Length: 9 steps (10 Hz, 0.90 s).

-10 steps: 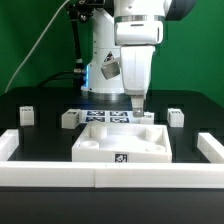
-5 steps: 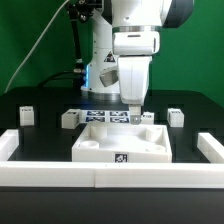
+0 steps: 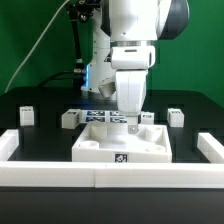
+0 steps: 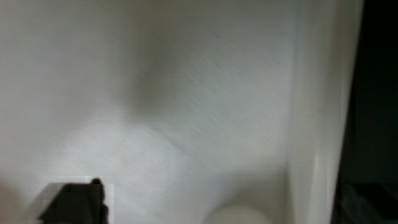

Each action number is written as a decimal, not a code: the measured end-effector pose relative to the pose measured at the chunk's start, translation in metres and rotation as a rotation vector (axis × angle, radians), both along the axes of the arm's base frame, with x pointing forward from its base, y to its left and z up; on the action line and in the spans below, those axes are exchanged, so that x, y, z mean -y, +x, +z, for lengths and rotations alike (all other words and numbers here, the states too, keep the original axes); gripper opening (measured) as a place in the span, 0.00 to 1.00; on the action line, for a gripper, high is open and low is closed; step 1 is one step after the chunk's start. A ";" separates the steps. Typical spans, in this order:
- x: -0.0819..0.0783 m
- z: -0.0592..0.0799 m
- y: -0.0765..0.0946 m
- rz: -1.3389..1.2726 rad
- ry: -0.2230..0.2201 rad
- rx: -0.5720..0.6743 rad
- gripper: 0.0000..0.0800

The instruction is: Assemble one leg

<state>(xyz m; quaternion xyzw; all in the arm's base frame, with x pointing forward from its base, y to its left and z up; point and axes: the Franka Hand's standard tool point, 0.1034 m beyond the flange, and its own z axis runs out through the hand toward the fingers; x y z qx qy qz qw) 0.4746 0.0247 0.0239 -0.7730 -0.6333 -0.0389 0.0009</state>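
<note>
Exterior view: the gripper (image 3: 131, 120) hangs low over the far rim of the white panel (image 3: 95, 148). Its tips are too small and too much hidden by the arm to show whether they stand apart, closed, or clamped on anything, so I cannot tell. The leg (image 3: 148, 117) sits on the black table (image 3: 40, 135), just beside the gripper toward the exterior view's right, behind the panel's far corner and apparently free of both. It shows as a squat white block, so its long axis probably runs away from the camera and is foreshortened, though this view cannot settle that, nor which end leads. Three other small posts (image 3: 68, 119) stand well apart along the same row, and the marker board (image 3: 100, 115) lies between them. The risk, as I judge it, is that a descent this close to the rim sets a fingertip on the panel and shoves or tips it, or that a sideways move knocks the leg askew before it is gripped. Wrist view: a blurred white surface fills nearly everything, with one dark fingertip (image 4: 71, 203) at the edge. The leg is not visible, so the alignment cannot be checked here.
</note>
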 end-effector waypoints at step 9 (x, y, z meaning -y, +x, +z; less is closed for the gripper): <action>-0.001 -0.016 -0.007 -0.008 0.005 -0.017 0.30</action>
